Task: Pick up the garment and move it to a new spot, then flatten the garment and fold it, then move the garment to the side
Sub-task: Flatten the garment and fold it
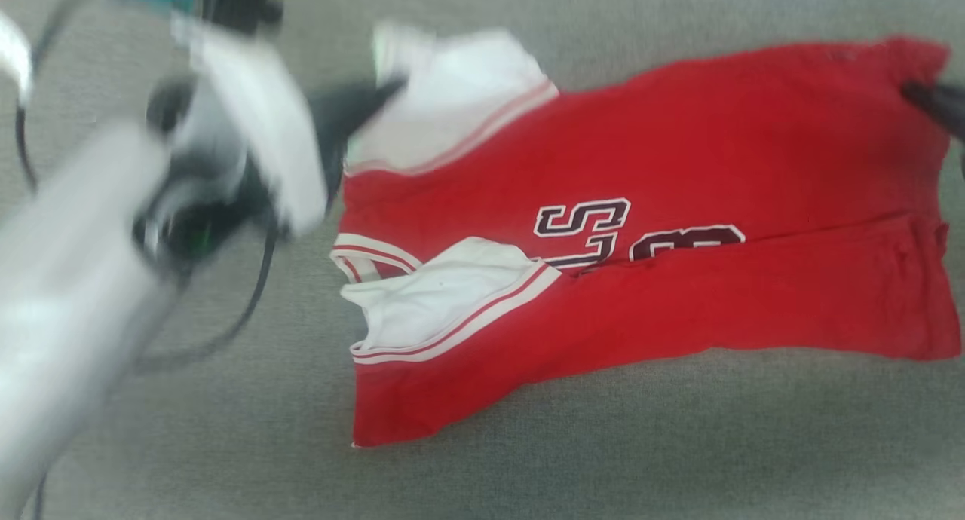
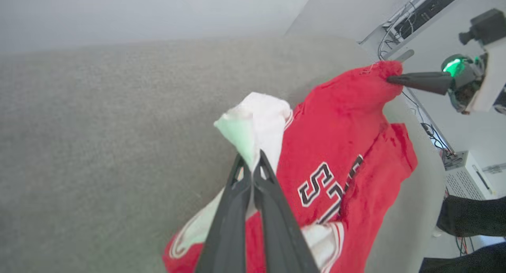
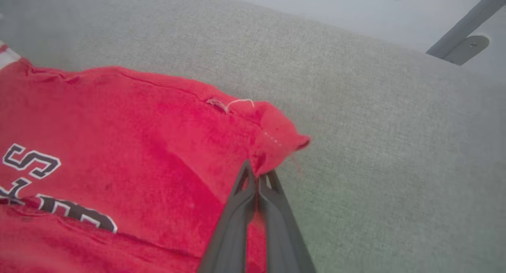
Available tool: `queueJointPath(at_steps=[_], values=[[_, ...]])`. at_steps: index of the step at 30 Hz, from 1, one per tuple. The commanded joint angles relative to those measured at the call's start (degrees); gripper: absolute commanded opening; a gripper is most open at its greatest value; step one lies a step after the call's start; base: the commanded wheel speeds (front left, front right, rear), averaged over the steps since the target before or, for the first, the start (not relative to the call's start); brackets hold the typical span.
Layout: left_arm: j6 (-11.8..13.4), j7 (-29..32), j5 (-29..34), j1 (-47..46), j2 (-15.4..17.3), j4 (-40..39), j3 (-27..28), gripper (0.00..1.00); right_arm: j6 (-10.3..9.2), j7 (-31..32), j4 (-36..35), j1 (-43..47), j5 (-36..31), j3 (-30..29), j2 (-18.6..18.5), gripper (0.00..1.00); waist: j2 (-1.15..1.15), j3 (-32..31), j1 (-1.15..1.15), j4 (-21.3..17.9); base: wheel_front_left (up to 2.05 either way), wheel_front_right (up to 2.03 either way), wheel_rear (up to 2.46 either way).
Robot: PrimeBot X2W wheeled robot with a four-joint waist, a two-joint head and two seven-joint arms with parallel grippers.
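The garment point(image 1: 678, 203), left claw point(image 2: 250, 163) pinching its far sleeve point(image 2: 263, 114), right claw point(image 3: 257, 175) its far hem corner point(image 3: 276, 134): lift both evenly, keeping that edge taut.

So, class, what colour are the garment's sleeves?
White sleeves with red-striped trim; clearest in head view.

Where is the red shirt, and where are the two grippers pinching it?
garment point(image 1: 678, 151): head view, on its red middle, above the lettering.
left gripper point(image 2: 251, 164): left wrist view, between fingertips shut on a white sleeve.
right gripper point(image 3: 257, 174): right wrist view, between fingertips shut on a red corner.
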Motion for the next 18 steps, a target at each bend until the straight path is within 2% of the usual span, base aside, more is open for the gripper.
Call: queueJointPath(at_steps=[1,4,11,14,18], values=[[-0.1,-1.4,0.4,4.2,2.2,-3.1,-0.8,0.00,-0.03,-1.0,-1.8,3.3,1.3,0.4,-1.8,0.00,0.00,-2.7,0.00,1.1,0.00,0.00,0.00],[0.0,-4.9,0.9,11.2,6.2,-8.9,-1.4,0.00,-0.03,-2.7,-5.4,8.8,3.3,0.3,-5.6,0.00,0.00,-4.0,0.00,1.5,0.00,0.00,0.00],[5.3,-13.9,1.8,25.6,12.3,-22.7,-1.6,0.00,-0.02,-9.2,-10.8,20.5,6.8,-1.8,-11.1,0.00,0.00,-4.4,0.00,1.3,0.00,0.00,0.00],[7.4,-16.4,2.4,29.8,13.3,-26.5,-2.3,0.00,-0.02,-11.8,-11.9,24.3,7.8,-3.0,-11.8,0.00,0.00,-3.8,0.00,1.1,0.00,0.00,0.00],[8.7,-17.7,4.3,31.6,12.8,-26.4,-3.5,0.00,-0.02,-13.7,-11.1,26.8,7.1,-3.7,-11.5,0.00,0.00,-2.9,0.00,1.0,0.00,0.00,0.00]])
